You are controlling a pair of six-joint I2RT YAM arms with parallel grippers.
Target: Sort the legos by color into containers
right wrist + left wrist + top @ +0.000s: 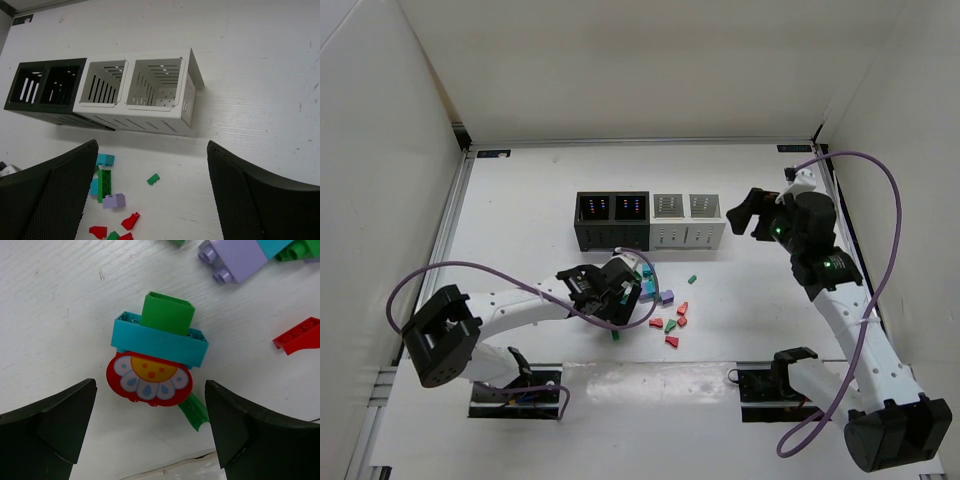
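Hovering left gripper (612, 291) (150, 405): low over the table (520, 200), jaws spread wide with nothing clamped; a stacked piece lies on the table in the gap between the fingers.
Stacked piece: a red flower disc (148, 379) at 6 o'clock, touching a teal brick (160, 342), with a green block (167, 312) at its 12 o'clock; a green stem (195, 412) pokes out at 5 o'clock.
Neighbours in the left wrist view: a purple brick (232, 257) at 1 o'clock of the teal brick, a red slope (300, 335) at 3 o'clock, both apart from it.
Legos (665, 310): loose on the table at 6 o'clock of the containers; one small green piece (691, 280) (153, 179) lies apart, nearer the white pair.
Containers: joined in a row, black bins (612, 222) (45, 85) at 9 o'clock, white bins (688, 220) (135, 90) at 3 o'clock.
Right gripper (745, 212) (152, 145): raised at 3 o'clock of the white bins, jaws wide apart and holding nothing.
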